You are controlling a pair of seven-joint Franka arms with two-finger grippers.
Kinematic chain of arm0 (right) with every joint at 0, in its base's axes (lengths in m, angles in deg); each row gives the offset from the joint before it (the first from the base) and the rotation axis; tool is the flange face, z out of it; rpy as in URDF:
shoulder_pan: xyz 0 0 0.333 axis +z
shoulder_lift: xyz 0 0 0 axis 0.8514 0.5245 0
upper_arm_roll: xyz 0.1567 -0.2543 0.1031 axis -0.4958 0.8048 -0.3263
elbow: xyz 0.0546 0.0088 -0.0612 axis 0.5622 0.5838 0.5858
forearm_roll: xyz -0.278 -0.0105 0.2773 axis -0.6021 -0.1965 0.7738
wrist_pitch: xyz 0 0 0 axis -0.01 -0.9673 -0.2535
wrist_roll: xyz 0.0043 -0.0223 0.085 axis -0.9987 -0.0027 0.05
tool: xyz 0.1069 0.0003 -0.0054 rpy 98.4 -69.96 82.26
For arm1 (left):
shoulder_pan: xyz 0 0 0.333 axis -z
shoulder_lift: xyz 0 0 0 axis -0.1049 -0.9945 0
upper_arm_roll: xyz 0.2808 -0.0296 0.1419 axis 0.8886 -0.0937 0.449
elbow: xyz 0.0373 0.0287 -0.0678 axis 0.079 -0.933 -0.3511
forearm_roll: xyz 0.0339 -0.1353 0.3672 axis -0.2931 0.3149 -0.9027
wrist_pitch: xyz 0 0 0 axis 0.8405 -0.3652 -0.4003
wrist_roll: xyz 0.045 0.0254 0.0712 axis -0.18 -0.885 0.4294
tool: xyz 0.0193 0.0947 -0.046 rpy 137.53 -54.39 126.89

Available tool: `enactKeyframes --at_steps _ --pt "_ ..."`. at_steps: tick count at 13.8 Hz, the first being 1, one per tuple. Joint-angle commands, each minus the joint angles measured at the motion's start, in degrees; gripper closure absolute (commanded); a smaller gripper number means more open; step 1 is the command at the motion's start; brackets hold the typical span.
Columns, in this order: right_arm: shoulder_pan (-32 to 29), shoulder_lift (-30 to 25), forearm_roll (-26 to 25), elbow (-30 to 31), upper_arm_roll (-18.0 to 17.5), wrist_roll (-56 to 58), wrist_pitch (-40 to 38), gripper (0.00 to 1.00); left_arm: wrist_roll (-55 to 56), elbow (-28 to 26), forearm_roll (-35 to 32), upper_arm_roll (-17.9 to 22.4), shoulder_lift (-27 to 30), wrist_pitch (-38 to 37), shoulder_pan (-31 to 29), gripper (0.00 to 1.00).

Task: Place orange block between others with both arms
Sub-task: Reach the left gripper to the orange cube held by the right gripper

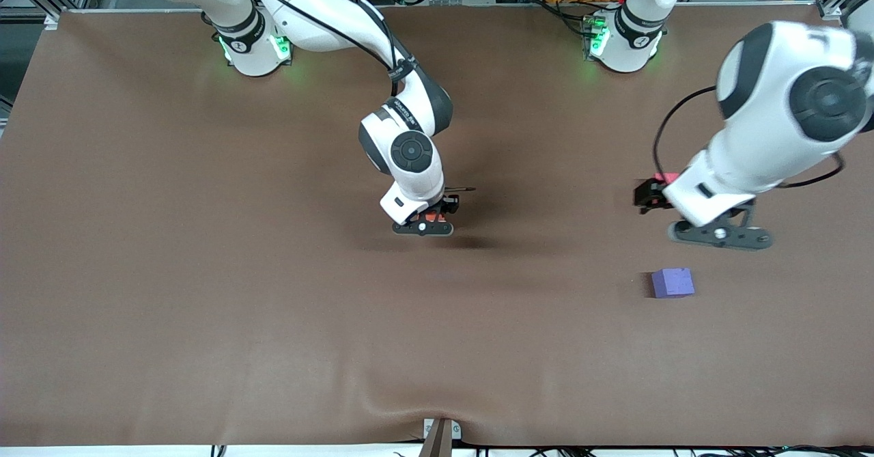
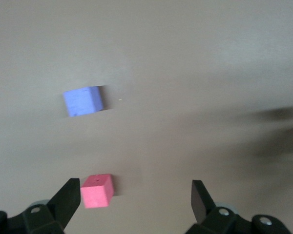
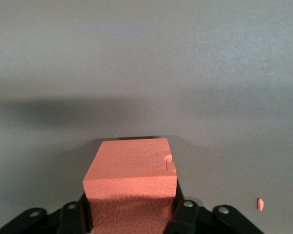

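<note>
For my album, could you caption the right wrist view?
Orange block sits between the right gripper fingers above brown table.

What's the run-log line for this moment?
right gripper: mid-table, orange block between fingers | left gripper: open over pink cube | purple cube: nearer camera

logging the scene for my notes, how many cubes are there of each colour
small matte orange foam cube, between the right gripper fingers, near the table's middle: 1
small matte red-pink cube, under the open left gripper: 1
small matte purple-blue cube, on the table nearer the front camera than the red-pink one: 1
total: 3 cubes
</note>
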Motion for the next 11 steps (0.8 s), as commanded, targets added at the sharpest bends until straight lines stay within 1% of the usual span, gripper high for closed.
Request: enactKeyframes --at_steps 1,4,6,8,10,11 --pt "0.7 0.4 -2.0 -1.4 0.6 -1.0 -0.6 0.00 5.5 1.4 0.1 -0.1 -2.6 2.3 2.4 0.00" --pt "0.2 -0.9 -2.0 -1.5 0.8 -0.8 -1.2 0.00 10.1 1.4 3.0 -0.1 -4.9 4.4 4.9 0.00" --pt "-0.3 -2.4 -2.0 -1.6 1.4 -0.8 -3.6 0.00 13.0 1.5 3.6 0.0 -6.5 6.9 6.8 0.00" --pt "-0.9 -4.9 -2.0 -1.7 3.5 -0.2 -6.4 0.00 13.6 3.8 4.2 -0.1 -9.6 8.2 8.2 0.00" --pt "-3.2 -7.1 -1.9 -1.5 4.3 4.0 -9.5 0.00 15.5 5.3 4.4 0.1 -12.2 9.6 12.0 0.00" --pt "-5.0 -8.3 -1.9 -1.3 4.3 7.7 -11.4 0.00 17.7 5.9 4.4 0.0 -13.3 11.1 12.6 0.00"
